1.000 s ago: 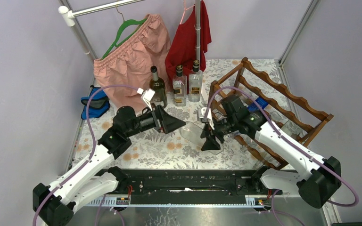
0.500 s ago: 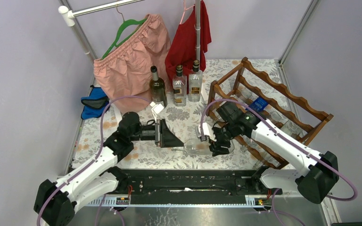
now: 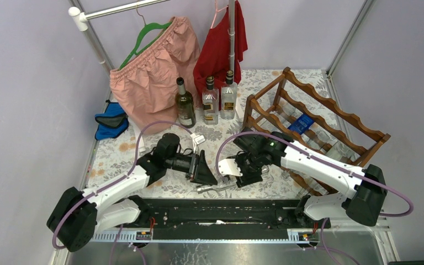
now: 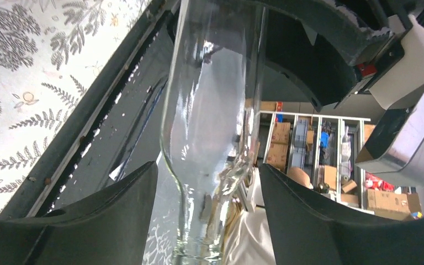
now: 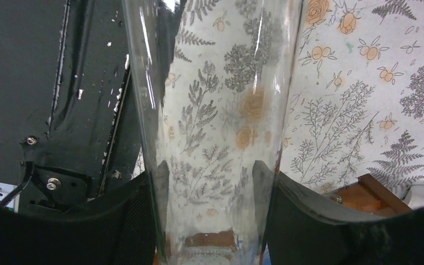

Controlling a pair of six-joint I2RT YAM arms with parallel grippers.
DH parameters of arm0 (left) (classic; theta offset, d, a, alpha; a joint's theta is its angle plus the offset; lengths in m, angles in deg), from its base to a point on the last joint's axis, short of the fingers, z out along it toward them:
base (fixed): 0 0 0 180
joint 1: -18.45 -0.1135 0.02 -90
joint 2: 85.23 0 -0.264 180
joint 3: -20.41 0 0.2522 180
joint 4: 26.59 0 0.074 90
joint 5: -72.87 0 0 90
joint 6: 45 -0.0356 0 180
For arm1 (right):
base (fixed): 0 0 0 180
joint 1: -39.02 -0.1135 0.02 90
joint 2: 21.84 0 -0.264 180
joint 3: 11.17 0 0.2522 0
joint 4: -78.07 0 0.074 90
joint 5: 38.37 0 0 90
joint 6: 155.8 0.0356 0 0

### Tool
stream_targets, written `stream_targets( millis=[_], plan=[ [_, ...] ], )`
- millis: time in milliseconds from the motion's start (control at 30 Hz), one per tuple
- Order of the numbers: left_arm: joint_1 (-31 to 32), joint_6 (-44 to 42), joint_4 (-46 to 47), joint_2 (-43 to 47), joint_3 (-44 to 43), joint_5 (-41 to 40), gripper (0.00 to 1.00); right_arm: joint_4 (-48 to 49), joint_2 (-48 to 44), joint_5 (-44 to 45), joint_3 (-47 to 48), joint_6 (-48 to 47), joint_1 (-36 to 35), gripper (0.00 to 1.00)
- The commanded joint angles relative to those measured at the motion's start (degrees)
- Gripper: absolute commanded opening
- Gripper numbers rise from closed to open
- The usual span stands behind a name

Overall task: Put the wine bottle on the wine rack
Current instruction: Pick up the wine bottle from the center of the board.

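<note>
The wine bottle [image 3: 224, 175] is clear glass and lies nearly level, low over the table's near edge, neck to the left. My right gripper [image 3: 247, 171] is shut on its body; in the right wrist view both pads press the glass [image 5: 210, 165]. My left gripper [image 3: 210, 176] is open around the bottle's shoulder and neck [image 4: 210, 165], with a small gap on each side. The reddish-brown wine rack [image 3: 331, 118] stands at the right, behind the right arm; one corner of it shows in the right wrist view [image 5: 383, 193].
A dark bottle [image 3: 185, 105] and two clear bottles [image 3: 210, 102] [image 3: 229, 96] stand at the back. Pink shorts [image 3: 152, 61] and a red garment [image 3: 221, 47] hang behind them. A blue pouch [image 3: 110, 120] lies at the left. The rack holds a blue-labelled bottle [image 3: 301, 122]. The black rail [image 3: 215, 212] runs along the near edge.
My right gripper has carried the bottle down and toward the near edge, swinging it level. My left gripper has followed toward the near edge and now straddles the bottle's neck.
</note>
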Motion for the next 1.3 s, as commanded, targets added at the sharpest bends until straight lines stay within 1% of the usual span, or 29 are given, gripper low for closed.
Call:
stream_targets(
  millis=[0, 33, 167, 333, 467, 600, 700, 867, 1100, 1267],
  plan=[
    [1.7, -2.3, 1.6, -1.7, 1.3, 4.2, 0.73, 1.7, 0.6, 4.2, 3.1, -0.6, -2.1, 0.00],
    [2.0, -2.5, 2.0, -2.1, 1.5, 4.7, 0.71, 1.7, 0.7, 4.4, 3.2, -0.4, -2.2, 0.00],
    [3.0, -3.2, 3.1, -3.1, 2.3, 5.9, 0.70, 2.7, 0.2, 4.4, 2.6, 0.5, -2.2, 0.00],
    [3.1, 0.2, 11.0, -1.3, 4.4, 7.7, 0.69, 3.4, -0.2, 4.2, 1.0, 0.8, -2.2, 0.00],
    [3.1, 0.4, 11.8, -1.0, 4.7, 7.8, 0.64, 3.5, -0.6, 3.1, 1.0, 0.8, -2.2, 0.00],
    [3.1, 2.2, 15.3, -1.9, 5.6, 7.9, 0.57, 3.1, -0.6, 0.6, 1.2, 0.5, -2.3, 0.00],
    [3.1, 3.1, 16.9, -2.6, 5.9, 8.0, 0.54, 3.2, -0.5, 0.0, 0.5, 0.3, -2.3, 0.00],
    [3.1, 3.0, 16.9, -2.7, 5.9, 8.1, 0.55, 3.4, -1.5, 0.7, -0.8, -0.2, -2.2, 0.00],
    [3.1, 2.6, 16.8, -4.4, 6.2, 8.6, 0.59, 2.6, -2.4, -0.1, -1.9, -1.2, -2.2, 0.00],
    [3.1, 0.9, 14.6, -6.4, 6.2, 8.0, 0.60, 2.0, -2.6, -0.4, -1.4, -1.5, -2.3, 0.00]
  ],
)
